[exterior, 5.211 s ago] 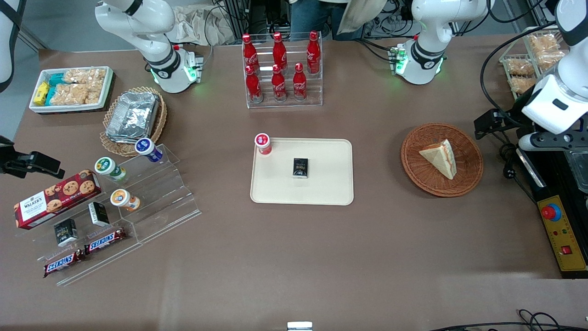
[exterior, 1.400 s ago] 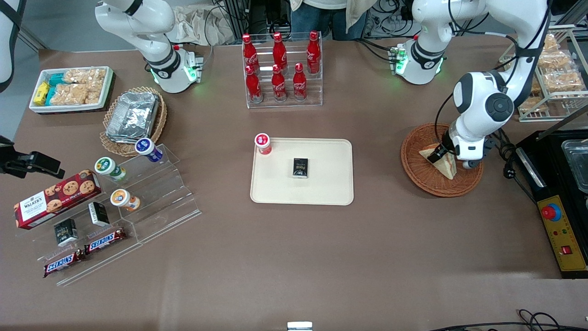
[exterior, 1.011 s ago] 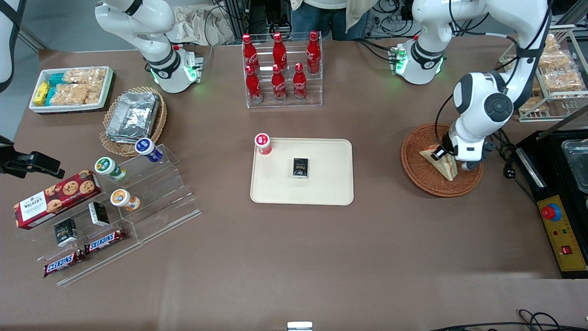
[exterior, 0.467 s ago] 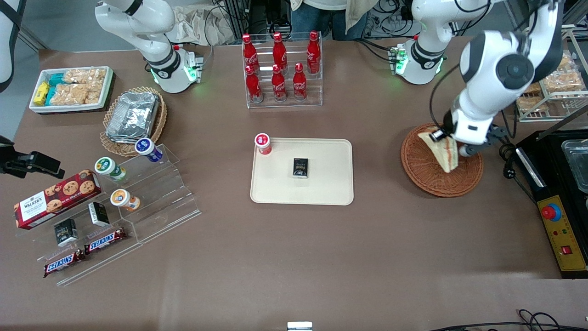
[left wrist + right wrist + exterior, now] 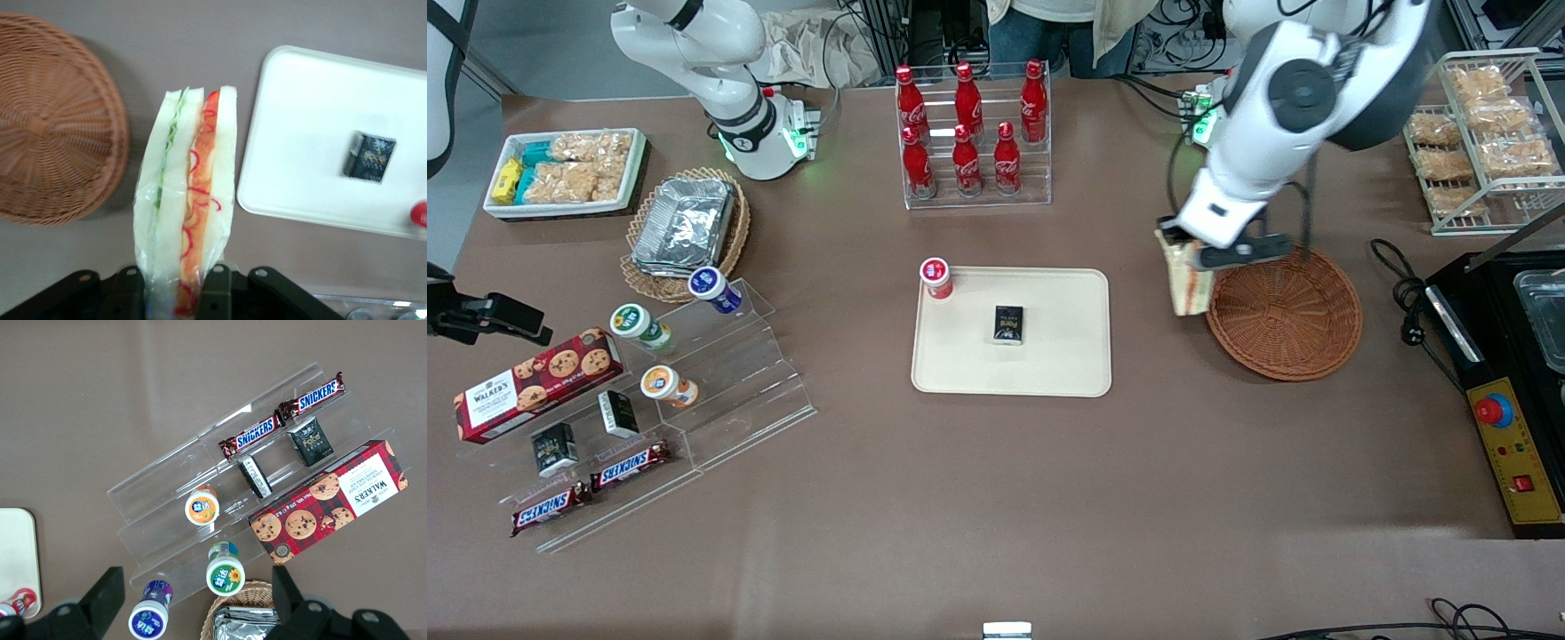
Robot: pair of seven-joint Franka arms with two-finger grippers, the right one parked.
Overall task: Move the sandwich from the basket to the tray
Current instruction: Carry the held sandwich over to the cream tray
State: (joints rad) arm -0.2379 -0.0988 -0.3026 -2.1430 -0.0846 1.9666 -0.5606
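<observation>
Sandwich in jaws, btw basket & tray.

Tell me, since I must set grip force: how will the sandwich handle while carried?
The sandwich hangs from the gripper, pinched at one end: probably light. Soft bread likely squashes. Clear wrap may slip; loose filling could shift.

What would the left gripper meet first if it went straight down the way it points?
Probably bare brown tabletop. The left gripper, shut on the triangular white-bread sandwich, hangs over the gap between the reddish-brown wicker basket and the cream rectangular tray; the sandwich's tip would touch first.
</observation>
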